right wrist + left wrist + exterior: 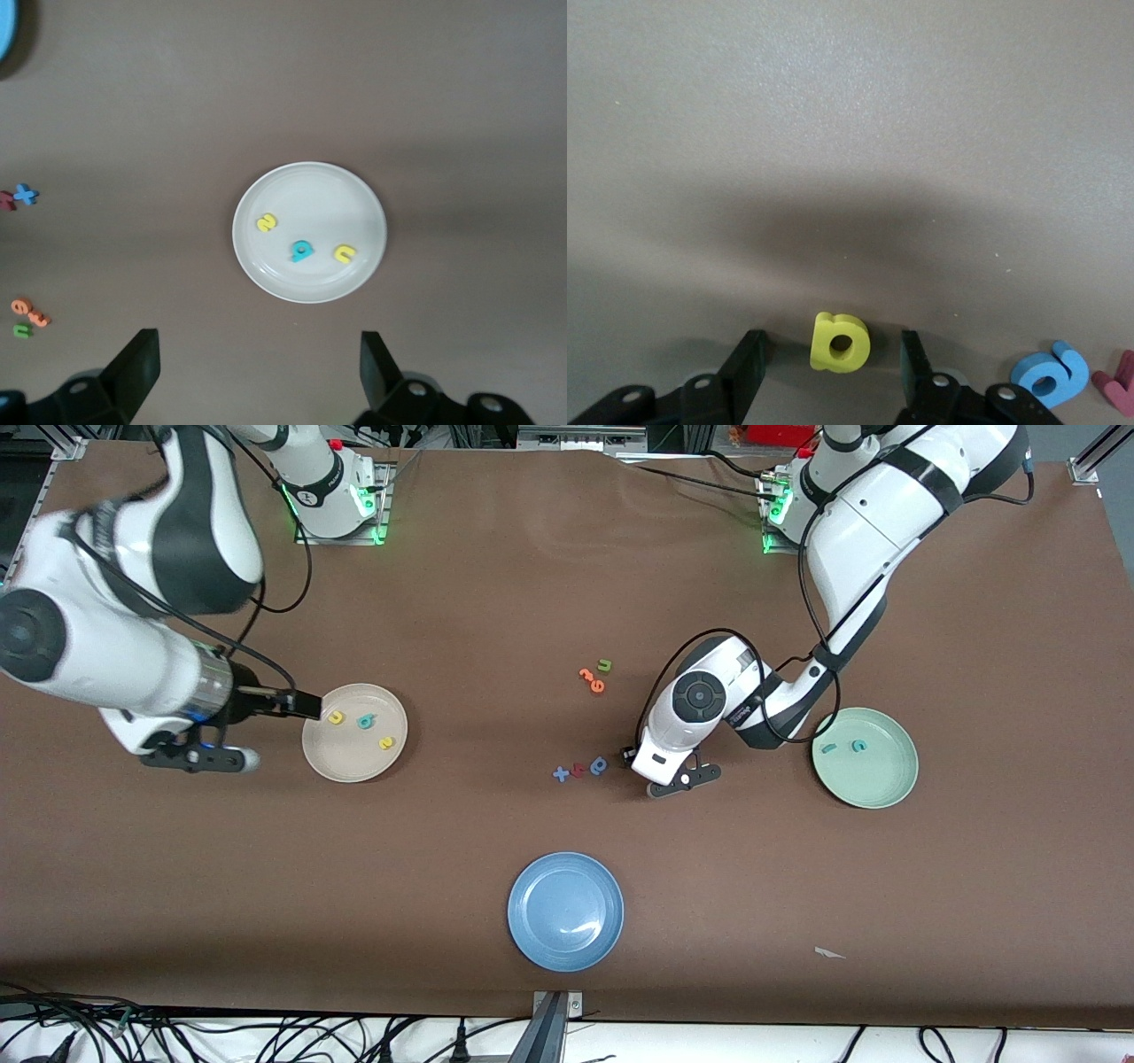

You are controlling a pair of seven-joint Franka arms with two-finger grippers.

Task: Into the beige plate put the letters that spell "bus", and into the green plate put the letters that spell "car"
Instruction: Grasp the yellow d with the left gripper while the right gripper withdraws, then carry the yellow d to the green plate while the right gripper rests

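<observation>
arms [850, 522] white — black joints (cables) | bases lit green

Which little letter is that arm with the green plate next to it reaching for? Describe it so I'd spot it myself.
Start at the green plate, then move toward the table's middle to the left end effector, low over the table. Between its open fingers sits the yellow "a". Beside it lie a blue "a"-like letter and a dark red piece; it is the only yellow one.

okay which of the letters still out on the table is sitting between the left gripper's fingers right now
The yellow "a", lying on the table between the left gripper's open fingers, untouched. The blue letter and dark red one lie beside it, outside the fingers.
</observation>
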